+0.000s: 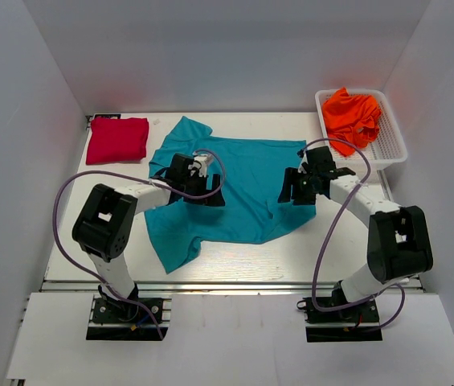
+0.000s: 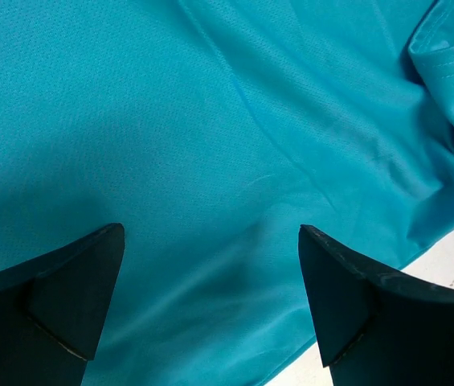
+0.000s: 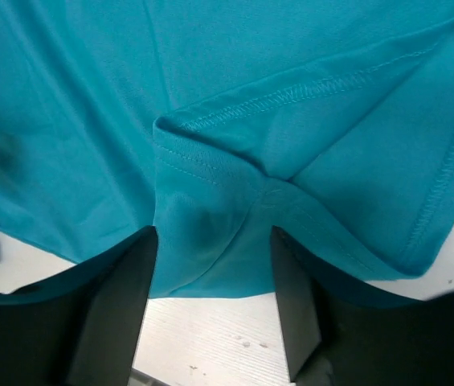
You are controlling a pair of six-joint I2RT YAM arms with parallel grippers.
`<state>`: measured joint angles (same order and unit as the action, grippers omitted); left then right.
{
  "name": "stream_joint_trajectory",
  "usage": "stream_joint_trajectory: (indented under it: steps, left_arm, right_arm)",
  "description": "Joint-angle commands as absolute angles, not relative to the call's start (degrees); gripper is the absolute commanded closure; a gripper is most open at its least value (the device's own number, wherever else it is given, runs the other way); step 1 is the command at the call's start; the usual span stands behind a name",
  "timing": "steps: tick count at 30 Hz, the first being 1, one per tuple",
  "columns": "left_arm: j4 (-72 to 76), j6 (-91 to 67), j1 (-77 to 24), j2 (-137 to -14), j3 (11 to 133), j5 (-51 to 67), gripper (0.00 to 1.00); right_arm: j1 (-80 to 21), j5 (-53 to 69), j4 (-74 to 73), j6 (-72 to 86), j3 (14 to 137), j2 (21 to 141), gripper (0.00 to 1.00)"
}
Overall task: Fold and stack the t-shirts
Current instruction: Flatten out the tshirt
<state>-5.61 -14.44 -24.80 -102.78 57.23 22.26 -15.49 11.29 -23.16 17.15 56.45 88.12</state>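
My left hand point(image 2: 210, 277) hung wide open over the teal t-shirt point(image 1: 243, 173) at frame centre, holding nothing, my right hand point(image 3: 214, 293) open astride its folded edge

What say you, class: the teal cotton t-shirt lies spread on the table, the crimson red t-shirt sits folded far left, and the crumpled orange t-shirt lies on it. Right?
One slip. The top external view shows the crumpled orange t-shirt in the white plastic basket at the far right, not on the folded crimson red t-shirt. The rest holds.
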Motion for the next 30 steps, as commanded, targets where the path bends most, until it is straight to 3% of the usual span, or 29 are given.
stream_joint_trajectory:
  steps: [1, 8, 13, 16, 22, 25, 27, 30]
  left_arm:
    - [-5.3, -15.7, -23.7, -101.5, 55.1, 22.1, 0.00]
    - [-4.2, -16.3, -23.2, -101.5, 52.9, 22.1, 0.00]
    - [-4.2, -16.3, -23.2, -102.0, 52.9, 22.7, 0.00]
    - [-4.2, -16.3, -23.2, -102.0, 52.9, 22.7, 0.00]
    - [-4.2, -16.3, -22.7, -102.0, 52.9, 22.7, 0.00]
    - [-4.2, -16.3, -22.7, -102.0, 52.9, 23.2, 0.00]
    - [-4.2, -16.3, -22.7, -102.0, 52.9, 23.2, 0.00]
    - [-4.2, -16.3, -22.7, -102.0, 52.9, 23.2, 0.00]
  right_arm:
    - [-16.3, 12.5, -22.1, 18.4, 57.1, 89.6, 0.38]
    - [-16.3, 8.9, -23.6, 18.6, 56.6, 91.1, 0.39]
    - [-16.8, 13.4, -21.5, 18.8, 55.3, 92.9, 0.46]
    - [-16.9, 12.6, -21.4, 19.2, 55.1, 94.0, 0.56]
    - [-17.1, 10.8, -21.5, 19.4, 54.8, 94.5, 0.56]
    - [-17.0, 10.8, -21.0, 19.4, 54.4, 94.4, 0.76]
    - [-17.0, 10.8, -20.7, 20.1, 54.1, 94.0, 0.95]
    - [-16.9, 9.8, -21.2, 20.6, 53.5, 91.9, 1.00]
